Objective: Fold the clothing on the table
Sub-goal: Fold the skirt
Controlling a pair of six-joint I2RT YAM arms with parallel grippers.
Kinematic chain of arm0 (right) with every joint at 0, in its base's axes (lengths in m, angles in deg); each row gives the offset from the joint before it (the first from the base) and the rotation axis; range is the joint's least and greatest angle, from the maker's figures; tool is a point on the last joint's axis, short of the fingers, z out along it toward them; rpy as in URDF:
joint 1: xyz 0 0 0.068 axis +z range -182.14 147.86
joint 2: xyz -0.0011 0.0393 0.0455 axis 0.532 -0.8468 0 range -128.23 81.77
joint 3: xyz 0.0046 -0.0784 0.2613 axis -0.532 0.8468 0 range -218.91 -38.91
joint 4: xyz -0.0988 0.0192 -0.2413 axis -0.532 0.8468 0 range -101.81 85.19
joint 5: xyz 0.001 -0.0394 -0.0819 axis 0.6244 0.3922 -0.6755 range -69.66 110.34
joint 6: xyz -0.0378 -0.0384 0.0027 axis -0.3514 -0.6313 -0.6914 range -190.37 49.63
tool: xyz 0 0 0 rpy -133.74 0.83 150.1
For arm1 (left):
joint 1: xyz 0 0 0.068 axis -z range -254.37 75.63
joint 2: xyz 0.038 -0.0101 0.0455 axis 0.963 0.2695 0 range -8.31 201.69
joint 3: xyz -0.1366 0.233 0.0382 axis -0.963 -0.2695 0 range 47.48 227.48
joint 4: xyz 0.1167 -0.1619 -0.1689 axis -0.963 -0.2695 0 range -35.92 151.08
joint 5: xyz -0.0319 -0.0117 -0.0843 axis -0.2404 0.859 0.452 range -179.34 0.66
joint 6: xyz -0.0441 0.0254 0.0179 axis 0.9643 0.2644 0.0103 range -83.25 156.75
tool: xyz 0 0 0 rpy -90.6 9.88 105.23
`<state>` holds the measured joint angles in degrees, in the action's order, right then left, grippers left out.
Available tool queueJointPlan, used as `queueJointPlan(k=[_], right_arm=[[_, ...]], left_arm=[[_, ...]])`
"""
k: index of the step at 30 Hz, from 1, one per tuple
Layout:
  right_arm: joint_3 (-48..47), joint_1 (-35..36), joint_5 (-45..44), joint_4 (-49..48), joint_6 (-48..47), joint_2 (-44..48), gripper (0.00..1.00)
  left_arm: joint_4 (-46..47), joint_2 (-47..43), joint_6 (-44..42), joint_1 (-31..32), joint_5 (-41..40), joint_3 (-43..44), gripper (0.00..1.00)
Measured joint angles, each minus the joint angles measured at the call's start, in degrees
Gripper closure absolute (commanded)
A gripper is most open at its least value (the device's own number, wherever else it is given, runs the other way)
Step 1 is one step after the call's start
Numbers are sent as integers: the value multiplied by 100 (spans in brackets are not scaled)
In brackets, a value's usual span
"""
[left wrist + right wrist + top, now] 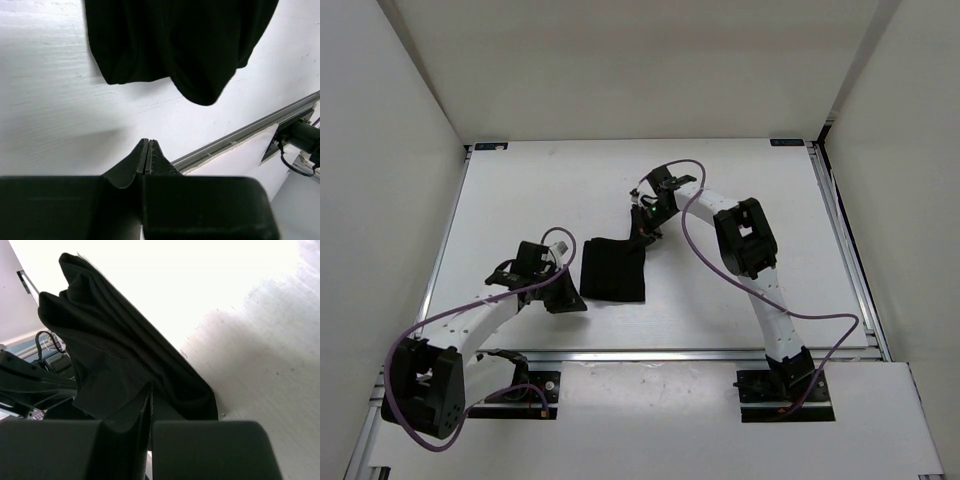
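Your left gripper (148, 156) has its fingers (141, 159) pressed flat together with nothing between them. The tips point over bare table (55, 100), short of the clothing (175, 45) and apart from it. Your right gripper (150, 407) is pressed together too, with its tips right at the clothing's edge and over the fabric. From the wrist view you cannot tell whether a fold is caught between them.

Seen from above, the clothing lies flat on the white table as a compact dark rectangle with its layers stacked. The right wrist view shows the layers bunched and creased along one side. The left gripper sits just beside the clothing's near left corner, and the right gripper is at its far right corner. The left arm (470, 325) reaches in from the near left of the clothing, and the right arm (760, 280) bends round from its near right. A purple cable (692, 245) loops along the right arm. A metal rail (240, 136) runs along the table's edge on the near side of the clothing.
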<state>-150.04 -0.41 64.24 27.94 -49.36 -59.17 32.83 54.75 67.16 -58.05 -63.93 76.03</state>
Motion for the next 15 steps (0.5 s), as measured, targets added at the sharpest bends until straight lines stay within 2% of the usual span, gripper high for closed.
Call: queueJointPlan(k=[2, 4, 7, 15], right_arm=[[4, 0, -13, 72, -35, 35, 91], [35, 7, -61, 142, -96, 125, 88], [35, 24, -181, 330, -221, 376, 87], [310, 9, -330, 481, -404, 1716, 86]], left_arm=[[-118, -7, -39, -11, -4, 131, 78], [-87, -7, 4, -9, 79, 306, 75], [138, -15, 114, -52, 236, 431, 59], [540, -17, 501, -164, 367, 317, 56]])
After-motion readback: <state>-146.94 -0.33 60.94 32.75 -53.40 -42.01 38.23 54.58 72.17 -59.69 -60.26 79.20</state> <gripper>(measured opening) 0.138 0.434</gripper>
